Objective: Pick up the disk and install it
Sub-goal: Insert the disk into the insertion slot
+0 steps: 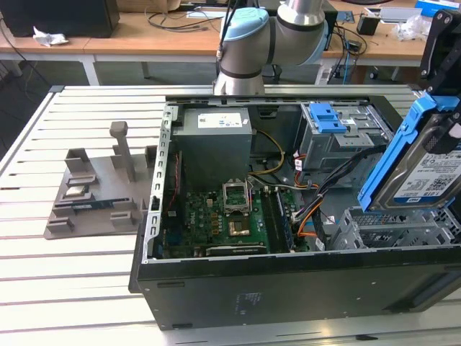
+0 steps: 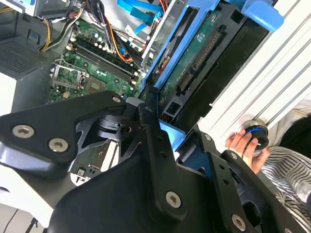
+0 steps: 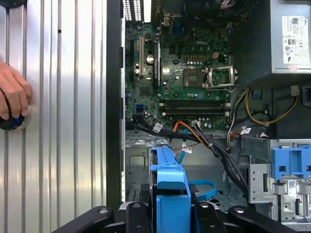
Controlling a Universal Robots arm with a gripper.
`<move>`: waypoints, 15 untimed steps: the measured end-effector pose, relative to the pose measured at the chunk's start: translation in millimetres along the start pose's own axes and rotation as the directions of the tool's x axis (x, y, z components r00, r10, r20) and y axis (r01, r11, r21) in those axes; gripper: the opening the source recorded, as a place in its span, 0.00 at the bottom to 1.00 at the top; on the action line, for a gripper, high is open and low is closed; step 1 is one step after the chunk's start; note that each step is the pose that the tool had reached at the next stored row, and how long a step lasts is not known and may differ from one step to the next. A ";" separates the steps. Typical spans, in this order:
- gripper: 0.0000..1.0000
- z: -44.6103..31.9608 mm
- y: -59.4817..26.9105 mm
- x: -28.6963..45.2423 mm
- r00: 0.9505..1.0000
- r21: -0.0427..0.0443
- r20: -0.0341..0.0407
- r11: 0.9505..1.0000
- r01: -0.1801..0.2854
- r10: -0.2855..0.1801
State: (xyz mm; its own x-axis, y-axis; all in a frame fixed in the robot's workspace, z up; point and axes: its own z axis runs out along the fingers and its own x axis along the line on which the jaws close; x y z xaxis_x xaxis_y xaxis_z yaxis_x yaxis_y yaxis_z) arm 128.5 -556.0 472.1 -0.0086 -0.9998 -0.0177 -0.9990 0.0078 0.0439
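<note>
The disk (image 1: 426, 171), a silver hard drive with a white-and-blue label in a blue plastic frame, hangs tilted at the exterior view's right, above the empty metal drive bay (image 1: 392, 229) of the open computer case. My gripper (image 1: 439, 94) is shut on the top end of its blue frame. In the second wrist view the disk's green underside (image 2: 199, 53) shows beyond my gripper (image 2: 170, 131), whose black fingers (image 2: 146, 114) clamp the frame. The first wrist view has the blue frame (image 3: 170, 184) between the fingers of my gripper (image 3: 171, 213), over the case's drive area.
The open case (image 1: 238, 288) holds a motherboard (image 1: 216, 216), a grey power supply (image 1: 215, 140), cable bundles (image 3: 214, 145) and a drive cage with a blue latch (image 1: 325, 119). A grey fixture (image 1: 94, 194) lies at the exterior view's left. A person's hand (image 3: 12, 97) rests on a button.
</note>
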 end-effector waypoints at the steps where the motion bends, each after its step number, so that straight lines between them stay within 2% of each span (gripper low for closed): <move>1: 0.37 1.0 0.0 0.0 1.000 0.000 0.000 1.000 0.000 0.000; 5: 0.37 9.2 -0.8 -0.1 1.000 -0.001 -0.002 1.000 0.000 0.000; 11: 0.37 15.9 -3.0 -2.4 1.000 -0.002 -0.003 1.000 -0.008 0.008; 15: 0.37 28.4 -4.8 -5.2 1.000 -0.005 -0.004 1.000 -0.008 0.008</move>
State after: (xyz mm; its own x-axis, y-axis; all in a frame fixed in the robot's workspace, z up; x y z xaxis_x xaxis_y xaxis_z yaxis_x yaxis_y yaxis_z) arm 132.2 -550.3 443.6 -0.0165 -0.9998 -0.0137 -0.9987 0.0158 0.0493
